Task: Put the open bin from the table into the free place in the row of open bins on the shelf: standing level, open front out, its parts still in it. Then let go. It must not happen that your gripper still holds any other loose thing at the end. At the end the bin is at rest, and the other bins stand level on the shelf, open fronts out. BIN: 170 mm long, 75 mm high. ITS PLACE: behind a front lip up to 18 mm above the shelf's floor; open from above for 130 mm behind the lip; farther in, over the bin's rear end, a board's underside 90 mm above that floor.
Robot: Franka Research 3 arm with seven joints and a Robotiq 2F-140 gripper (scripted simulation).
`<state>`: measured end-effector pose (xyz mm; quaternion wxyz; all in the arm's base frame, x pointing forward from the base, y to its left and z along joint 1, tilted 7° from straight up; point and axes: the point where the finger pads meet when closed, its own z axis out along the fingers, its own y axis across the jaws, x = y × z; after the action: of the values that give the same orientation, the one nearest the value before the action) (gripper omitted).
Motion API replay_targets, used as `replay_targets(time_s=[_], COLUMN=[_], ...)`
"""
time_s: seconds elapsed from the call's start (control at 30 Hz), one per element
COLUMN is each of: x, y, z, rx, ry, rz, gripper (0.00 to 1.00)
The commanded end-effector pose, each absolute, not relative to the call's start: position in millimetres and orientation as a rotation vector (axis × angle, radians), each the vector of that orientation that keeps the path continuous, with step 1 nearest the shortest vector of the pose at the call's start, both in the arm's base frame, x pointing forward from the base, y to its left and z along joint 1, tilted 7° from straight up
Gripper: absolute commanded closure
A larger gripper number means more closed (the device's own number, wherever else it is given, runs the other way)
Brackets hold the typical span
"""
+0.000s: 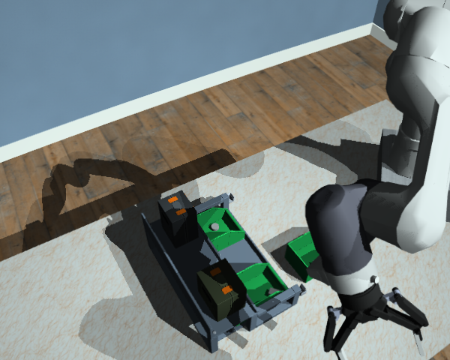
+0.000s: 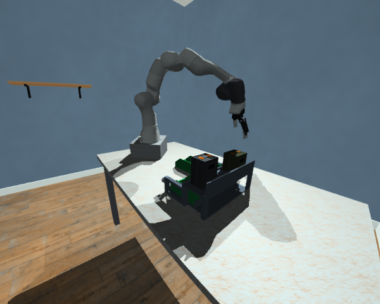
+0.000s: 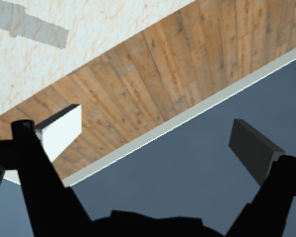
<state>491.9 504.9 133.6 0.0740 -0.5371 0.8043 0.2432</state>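
A loose green open bin stands on the table beside the shelf, partly hidden behind my arm; it also shows in the exterior view. The dark grey shelf holds two green open bins, one at the far end and one at the near end, with a free grey place between them. My gripper hangs high above the table, away from the loose bin, fingers wide open and empty. It also shows in the exterior view. The wrist view shows only my open fingers against table, floor and wall.
Two dark boxes with orange marks stand on the shelf's upper board, one black and one olive. The arm's base stands at the table's far corner. A small wall shelf hangs on the wall.
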Motion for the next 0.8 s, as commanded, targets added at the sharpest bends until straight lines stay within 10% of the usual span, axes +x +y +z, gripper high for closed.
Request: replay_targets(time_s=[0.0,0.77], x=[492.0,491.9], y=[505.0,502.1], z=[133.8,133.1], rx=[-1.612,-1.606], ry=[2.414,2.425], rz=[0.73,0.722], gripper=[0.0,0.0])
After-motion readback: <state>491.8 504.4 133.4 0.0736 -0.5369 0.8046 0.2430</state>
